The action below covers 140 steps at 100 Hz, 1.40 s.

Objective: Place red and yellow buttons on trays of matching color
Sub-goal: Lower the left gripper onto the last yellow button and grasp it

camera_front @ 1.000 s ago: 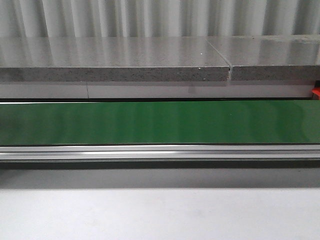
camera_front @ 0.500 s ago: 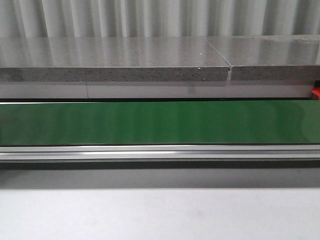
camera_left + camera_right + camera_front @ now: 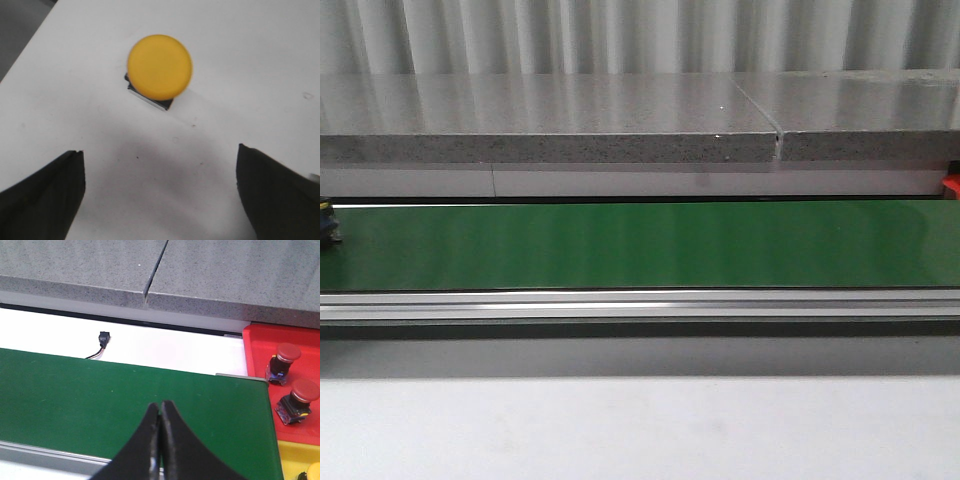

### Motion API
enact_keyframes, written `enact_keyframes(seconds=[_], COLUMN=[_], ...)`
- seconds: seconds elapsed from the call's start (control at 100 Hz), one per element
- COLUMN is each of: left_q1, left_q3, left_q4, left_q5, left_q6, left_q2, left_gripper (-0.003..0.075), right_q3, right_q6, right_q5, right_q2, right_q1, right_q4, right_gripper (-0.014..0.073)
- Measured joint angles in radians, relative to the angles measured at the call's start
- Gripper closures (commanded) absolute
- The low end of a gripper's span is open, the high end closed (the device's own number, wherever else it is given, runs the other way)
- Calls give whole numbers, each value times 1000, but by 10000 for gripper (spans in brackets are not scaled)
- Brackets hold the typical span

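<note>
In the front view the green belt (image 3: 640, 245) runs across, with a small dark-and-yellow object (image 3: 328, 222) at its far left edge and a sliver of the red tray (image 3: 952, 187) at the right. The left wrist view shows the left gripper (image 3: 160, 192) spread wide above a yellow button (image 3: 159, 66) on a white surface (image 3: 250, 60). In the right wrist view the right gripper (image 3: 160, 440) is closed and empty over the belt; two red buttons (image 3: 285, 362) (image 3: 300, 400) sit in the red tray beside a yellow tray (image 3: 295, 452).

Even bright light, soft shadows, glare streaks on the belt (image 3: 640, 245).

White table (image 3: 260, 60) carries a yellow button (image 3: 159, 66) standing on it
</note>
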Motion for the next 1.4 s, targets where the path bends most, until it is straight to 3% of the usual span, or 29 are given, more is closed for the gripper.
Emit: enact_keyframes(seconds=[0.45,0.54,0.64,0.83,0.88,1.15,1.4], left_q1=[22,22,22,22,22,22,-16], left_q3=[-257,-288,-297,-315,-322,-350,-353], left_q4=[-10,-10,-10,-10,-10,-46,-48], left_q5=[37,53,59,61,65,128,205], left_q6=[0,0,0,0,0,2,7], left_q2=[212,240,253,254,254,226,84], left_gripper=[124,153,267,670,740,741,741], right_q3=[0,0,0,0,0,0,0], right_q6=[0,0,0,0,0,0,0], right_q5=[0,0,1,1,1,1,2], right_q2=[0,0,0,0,0,0,0], right_q1=[0,0,0,0,0,0,0], right_q4=[0,0,0,0,0,0,0], right_gripper=[661,661,661,661,661,661,661])
